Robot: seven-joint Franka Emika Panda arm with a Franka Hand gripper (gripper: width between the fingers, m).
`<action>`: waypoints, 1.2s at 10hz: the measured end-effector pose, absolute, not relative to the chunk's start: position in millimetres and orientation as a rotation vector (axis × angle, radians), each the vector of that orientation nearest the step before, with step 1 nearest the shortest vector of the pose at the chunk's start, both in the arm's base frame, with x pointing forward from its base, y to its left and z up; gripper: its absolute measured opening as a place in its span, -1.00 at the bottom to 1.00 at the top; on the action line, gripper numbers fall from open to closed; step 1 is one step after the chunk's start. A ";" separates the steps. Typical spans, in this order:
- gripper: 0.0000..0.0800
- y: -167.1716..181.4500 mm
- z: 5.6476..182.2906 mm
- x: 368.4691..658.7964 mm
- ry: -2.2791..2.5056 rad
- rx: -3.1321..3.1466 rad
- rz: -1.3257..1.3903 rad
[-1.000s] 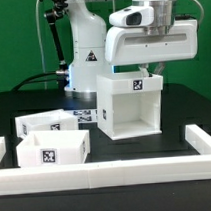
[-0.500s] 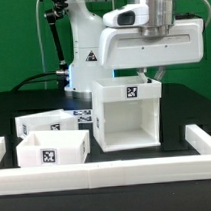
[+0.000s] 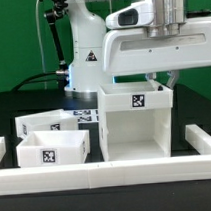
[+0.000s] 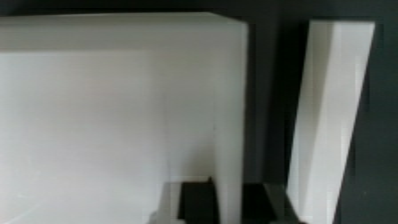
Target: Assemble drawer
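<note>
Gripper (image 3: 156, 82) clamped on a thin wall at the top edge of the drawer shell (image 3: 140, 127), dark fingers (image 4: 192, 203) on either side of it, shell upright at the exterior view's right, front tray (image 3: 53, 149) and rear tray (image 3: 42, 124) beside it on the left.

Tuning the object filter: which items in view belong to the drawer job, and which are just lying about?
Job: large white hollow plastic cube shell, gripped by the tool; two small white plastic trays.
Lying about: long low white border rails; flat white marker board.
</note>
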State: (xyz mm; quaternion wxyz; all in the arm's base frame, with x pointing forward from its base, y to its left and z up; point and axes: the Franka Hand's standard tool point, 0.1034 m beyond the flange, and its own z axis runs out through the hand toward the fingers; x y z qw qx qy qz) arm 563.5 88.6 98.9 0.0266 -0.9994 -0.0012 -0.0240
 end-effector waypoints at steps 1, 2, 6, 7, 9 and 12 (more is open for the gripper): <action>-0.91 90.8 99.4 573.4 0.014 -3.080 -0.090; -0.91 91.0 99.3 571.9 0.008 -3.081 -0.090; -0.91 93.6 99.6 572.3 0.213 -3.059 -0.088; -0.90 93.5 98.6 572.2 0.320 -3.040 -0.110; -0.90 98.2 98.9 576.7 0.626 -2.977 -0.111; -0.90 86.9 99.5 587.2 0.981 -2.840 -0.125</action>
